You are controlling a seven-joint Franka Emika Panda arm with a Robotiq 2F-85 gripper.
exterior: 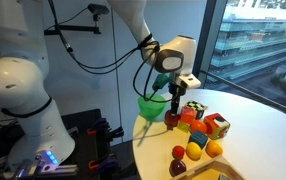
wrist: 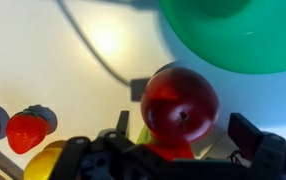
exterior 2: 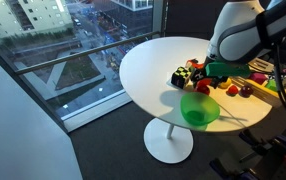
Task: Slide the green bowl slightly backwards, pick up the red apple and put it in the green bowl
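Wrist view: the gripper [wrist: 183,128] is released, its 2 fingers standing apart on either side of the red apple [wrist: 180,100]. The apple rests on the white table [wrist: 43,50]. A strawberry [wrist: 28,130] lies off to one side. Just beyond the apple is the green bowl [wrist: 233,35]. In an exterior view the green bowl [exterior 2: 199,109] sits near the table's edge.

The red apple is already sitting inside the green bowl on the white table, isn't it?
Not quite. The red apple is not inside the green bowl. The wrist view shows it outside the bowl, just beside the rim, between the robot's open fingers. The bowl is indeed on the white table.
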